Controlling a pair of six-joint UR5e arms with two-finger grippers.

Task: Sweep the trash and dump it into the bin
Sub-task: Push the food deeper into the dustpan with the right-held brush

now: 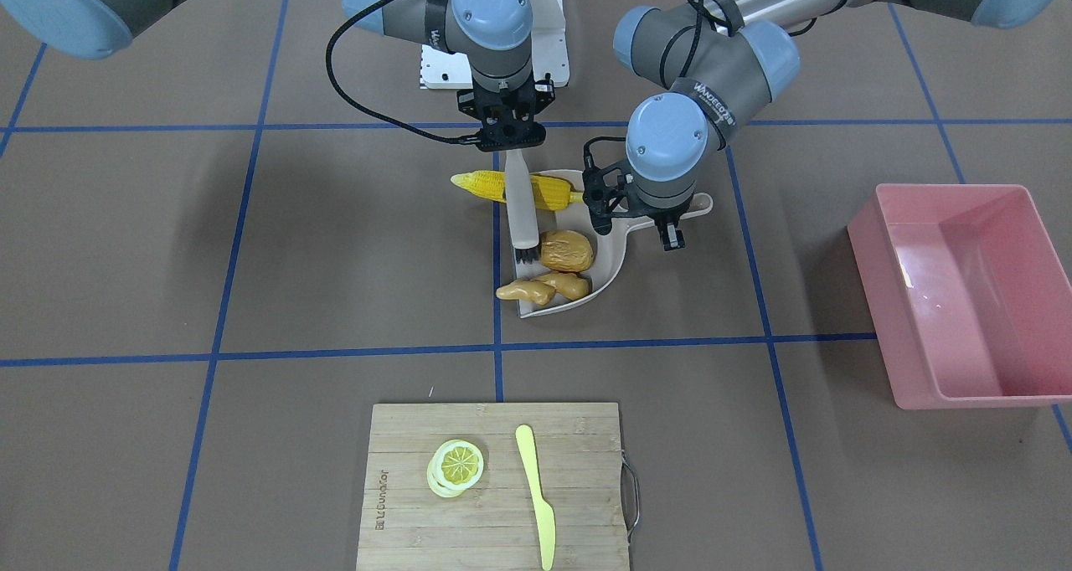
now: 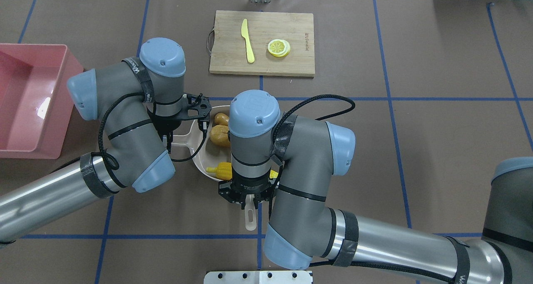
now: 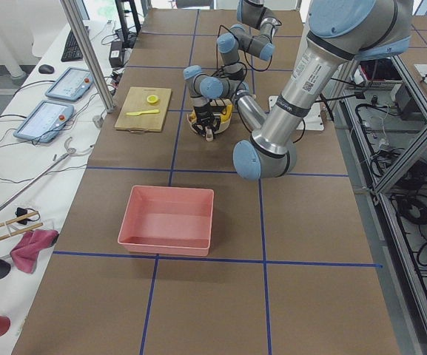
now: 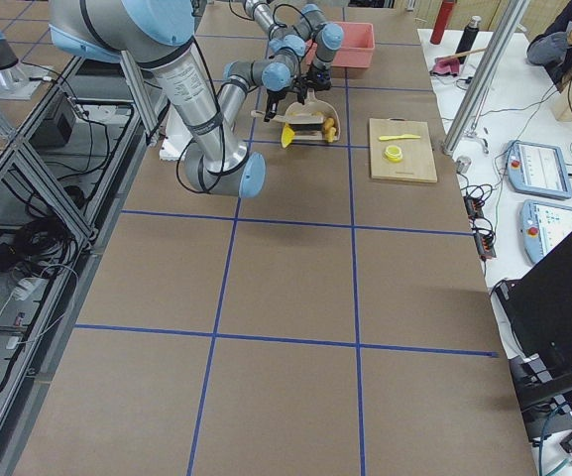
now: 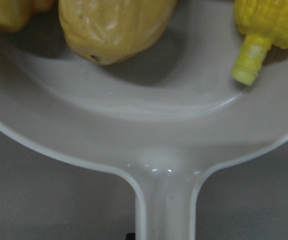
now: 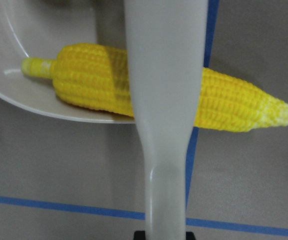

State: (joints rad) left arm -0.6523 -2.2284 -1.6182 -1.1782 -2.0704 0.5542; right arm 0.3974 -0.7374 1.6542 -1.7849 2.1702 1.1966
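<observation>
Yellow corn cob [image 1: 481,184] — tip overhanging dustpan [image 1: 615,254] rim, brown potato [image 1: 567,250] inside

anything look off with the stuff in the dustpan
The corn cob lies askew across the dustpan rim: its stem end is inside and its pointed tip sticks out over the table, under the brush. The potato sits inside; the ginger root lies at the open lip.

From overhead, the beige-grey handled plastic dustpan [image 2: 200,163] is largely covered by both arms, the yellow toy corn cob [image 2: 223,170] is half hidden, and only the handle end of the pale grey plastic brush [image 2: 249,223] is seen.
</observation>
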